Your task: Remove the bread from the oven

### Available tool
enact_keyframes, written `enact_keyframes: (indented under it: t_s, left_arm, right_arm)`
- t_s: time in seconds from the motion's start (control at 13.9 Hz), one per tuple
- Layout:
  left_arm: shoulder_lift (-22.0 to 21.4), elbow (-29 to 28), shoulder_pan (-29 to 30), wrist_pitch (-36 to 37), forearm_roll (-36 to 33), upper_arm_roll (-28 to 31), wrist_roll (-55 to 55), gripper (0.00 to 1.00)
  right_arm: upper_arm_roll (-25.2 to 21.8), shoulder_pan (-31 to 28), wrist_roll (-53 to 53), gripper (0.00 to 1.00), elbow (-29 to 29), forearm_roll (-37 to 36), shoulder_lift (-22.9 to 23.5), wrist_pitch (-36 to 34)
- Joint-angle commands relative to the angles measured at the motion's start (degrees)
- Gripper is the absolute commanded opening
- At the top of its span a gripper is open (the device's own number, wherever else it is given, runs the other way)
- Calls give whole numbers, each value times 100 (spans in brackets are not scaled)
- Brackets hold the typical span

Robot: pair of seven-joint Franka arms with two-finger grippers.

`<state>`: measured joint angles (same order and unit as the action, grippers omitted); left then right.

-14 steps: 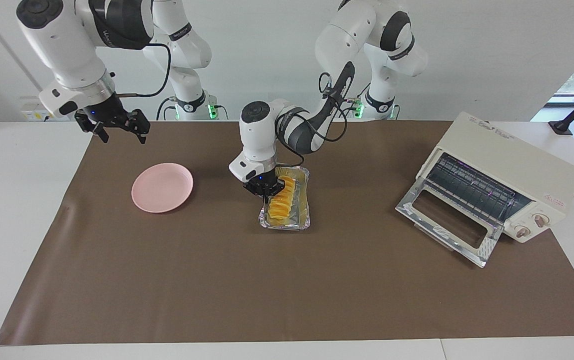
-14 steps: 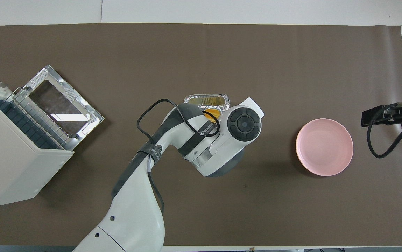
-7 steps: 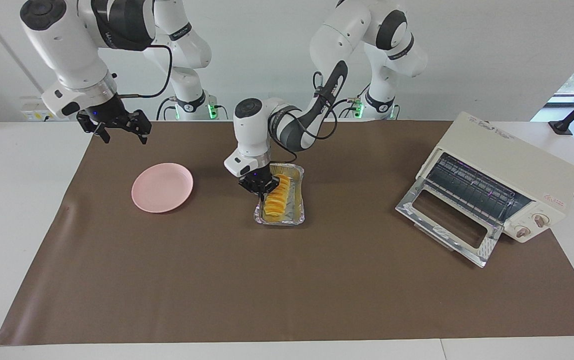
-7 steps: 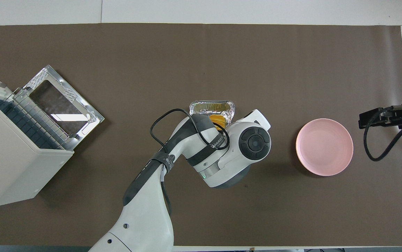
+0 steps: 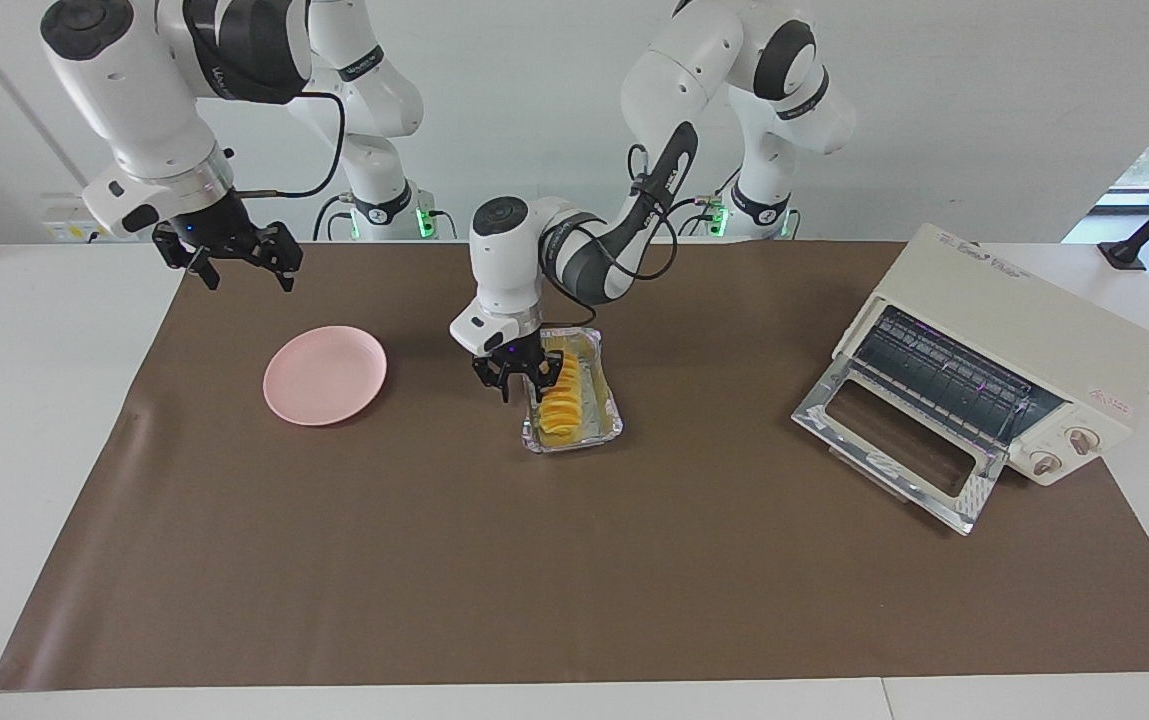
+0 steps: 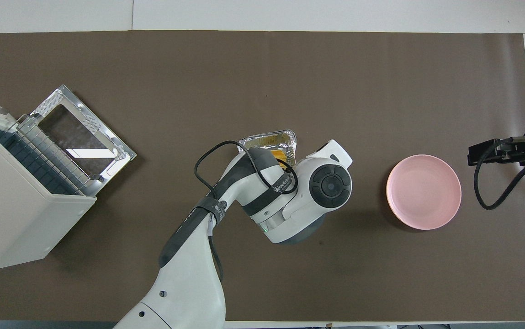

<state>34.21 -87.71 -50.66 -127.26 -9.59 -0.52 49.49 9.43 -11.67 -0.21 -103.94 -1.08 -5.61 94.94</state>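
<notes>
Bread (image 5: pixel 561 395), a row of yellow-orange slices, lies in a foil tray (image 5: pixel 602 425) on the brown mat (image 5: pixel 574 560) mid-table, between the plate (image 5: pixel 325 374) and the oven (image 5: pixel 994 360), well apart from both. In the overhead view only the tray's end farther from the robots (image 6: pixel 269 139) and a sliver of bread (image 6: pixel 279 155) show; the left arm covers the rest.

Left gripper (image 5: pixel 517 385) is low at the tray's edge on the plate side, at the bread's end nearer the robots. Fingers are spread apart, pointing down, and hold nothing; one fingertip (image 5: pixel 532 392) looks to be on or just at the bread, contact unclear.

Oven sits at the left arm's end of the table, angled, with its silver door (image 5: pixel 899 440) dropped fully open onto the mat and the wire rack (image 5: pixel 944 375) bare. Two knobs (image 5: pixel 1064 452) are on the front panel.

Pink plate is toward the right arm's end, with nothing on it.

Right gripper (image 5: pixel 234 262) waits in the air over the mat's edge near the plate, fingers wide apart, holding nothing. In the overhead view only its black body (image 6: pixel 495 151) and cable show at the frame edge.
</notes>
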Motion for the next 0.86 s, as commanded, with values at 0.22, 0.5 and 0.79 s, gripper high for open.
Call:
enact_keyframes:
  t_s: [0.22, 0.5, 0.79]
  left_arm:
    - [-213, 192, 267, 200, 404, 34, 52, 100]
    - [-178, 543, 547, 639, 713, 61, 35, 100]
    - [-553, 545, 1056, 861, 722, 61, -192, 100]
  right_arm:
    - [24, -37, -173, 100, -268, 222, -160, 517]
    - [24, -28, -181, 100, -355, 231, -37, 779]
    - [33, 428, -436, 100, -355, 240, 463, 1332]
